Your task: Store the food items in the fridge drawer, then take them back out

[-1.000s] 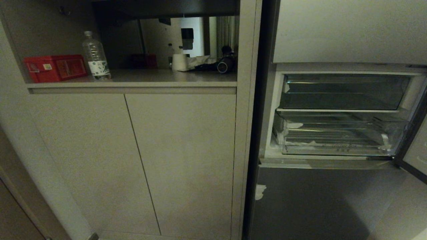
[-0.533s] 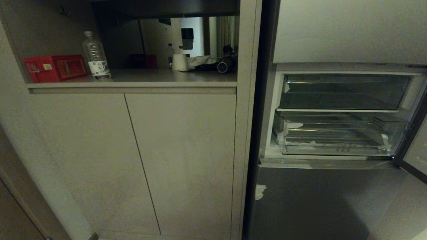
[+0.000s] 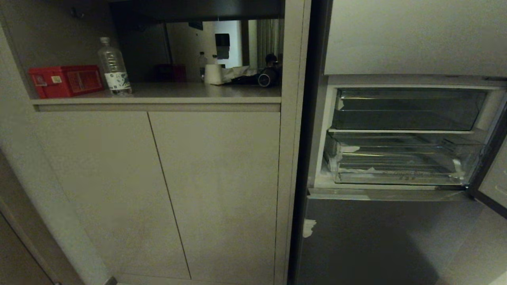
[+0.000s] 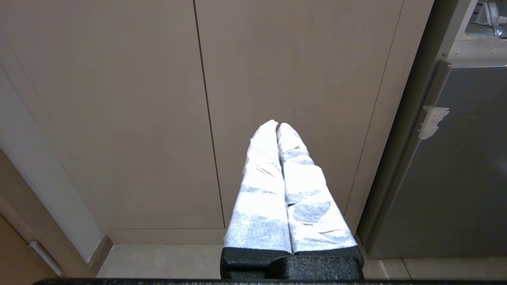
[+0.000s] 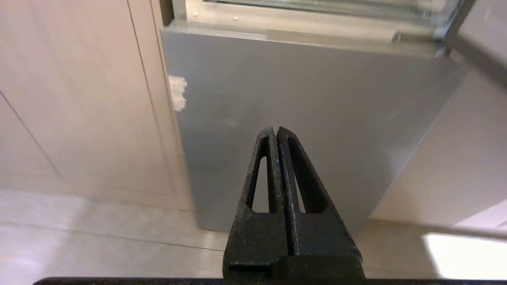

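Note:
The fridge drawer (image 3: pixel 400 164), a clear bin with a ribbed floor, sits pushed in at the bottom of the open fridge compartment, under a second clear bin (image 3: pixel 404 109). The food items are out of view. Neither arm shows in the head view. My left gripper (image 4: pixel 277 124), its fingers wrapped in white tape, is shut on nothing and faces the beige cabinet doors (image 4: pixel 277 59). My right gripper (image 5: pixel 276 129), with bare black fingers, is shut and empty, low in front of the grey lower fridge door (image 5: pixel 301 87).
A cabinet shelf on the left holds a red box (image 3: pixel 65 81), a water bottle (image 3: pixel 114 67) and a paper roll (image 3: pixel 214 74). The open fridge door (image 3: pixel 493 186) stands at the right edge. Tiled floor (image 5: pixel 99 237) lies below.

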Controlling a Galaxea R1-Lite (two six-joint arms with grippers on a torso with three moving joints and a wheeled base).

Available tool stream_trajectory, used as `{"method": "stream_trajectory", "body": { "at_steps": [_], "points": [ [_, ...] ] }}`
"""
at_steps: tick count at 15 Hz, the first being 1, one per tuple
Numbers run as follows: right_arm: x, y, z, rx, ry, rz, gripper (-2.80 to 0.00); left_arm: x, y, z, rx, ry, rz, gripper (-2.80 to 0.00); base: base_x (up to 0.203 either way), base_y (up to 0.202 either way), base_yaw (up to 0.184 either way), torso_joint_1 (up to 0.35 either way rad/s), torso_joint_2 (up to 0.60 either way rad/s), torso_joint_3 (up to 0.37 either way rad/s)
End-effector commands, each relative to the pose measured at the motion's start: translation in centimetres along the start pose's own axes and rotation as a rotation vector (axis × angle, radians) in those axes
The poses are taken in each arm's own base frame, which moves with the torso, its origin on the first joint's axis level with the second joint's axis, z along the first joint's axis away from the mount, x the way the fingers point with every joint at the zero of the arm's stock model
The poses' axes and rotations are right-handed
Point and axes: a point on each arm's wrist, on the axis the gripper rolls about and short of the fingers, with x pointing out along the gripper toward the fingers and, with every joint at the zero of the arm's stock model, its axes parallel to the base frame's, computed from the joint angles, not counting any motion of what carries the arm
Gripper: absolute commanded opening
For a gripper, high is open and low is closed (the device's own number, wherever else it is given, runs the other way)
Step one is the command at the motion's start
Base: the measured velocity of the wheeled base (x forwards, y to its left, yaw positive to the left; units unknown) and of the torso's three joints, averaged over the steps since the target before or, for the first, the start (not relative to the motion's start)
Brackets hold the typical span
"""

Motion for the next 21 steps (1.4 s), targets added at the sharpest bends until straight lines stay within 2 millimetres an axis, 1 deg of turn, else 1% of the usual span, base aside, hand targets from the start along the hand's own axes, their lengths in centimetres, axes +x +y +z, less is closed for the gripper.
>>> {"method": "stream_trajectory", "body": {
  "at_steps": [1, 4, 7, 9, 13, 16, 21],
  "points": [
    [-0.01, -0.03, 0.03, 0.037, 0.001, -0.016, -2.8, 0.01, 0.0, 0.0, 0.0, 0.002, 0.0, -2.8, 0.0, 0.0, 0.0, 0.0, 0.0, 0.0],
    [0.0, -0.04, 0.02, 0.039, 0.002, -0.016, -2.8, 0.01, 0.0, 0.0, 0.0, 0.002, 0.0, -2.8, 0.0, 0.0, 0.0, 0.0, 0.0, 0.0],
    [0.01, -0.04, -0.01, -0.002, 0.003, -0.015, -2.8, 0.01, 0.0, 0.0, 0.0, 0.002, 0.0, -2.8, 0.0, 0.0, 0.0, 0.0, 0.0, 0.0],
    [0.01, -0.04, 0.02, 0.034, 0.002, -0.018, -2.8, 0.01, 0.0, 0.0, -0.001, 0.002, 0.0, -2.8, 0.0, 0.0, 0.0, 0.0, 0.0, 0.0],
    [0.01, -0.05, 0.01, 0.039, 0.001, -0.019, -2.8, 0.01, 0.0, 0.0, -0.001, 0.002, 0.0, -2.8, 0.0, 0.0, 0.0, 0.008, -0.01, -0.006],
    [0.0, -0.04, 0.01, 0.039, 0.001, -0.02, -2.8, 0.01, 0.0, 0.0, -0.001, 0.002, 0.0, -2.8, 0.0, 0.0, 0.0, 0.146, -0.36, -0.212],
    [0.0, -0.04, 0.01, 0.039, 0.001, -0.02, -2.8, 0.01, 0.0, 0.0, -0.001, 0.002, 0.0, -2.8, 0.0, 0.0, 0.0, 0.233, -0.55, -0.319]
  ]
}}
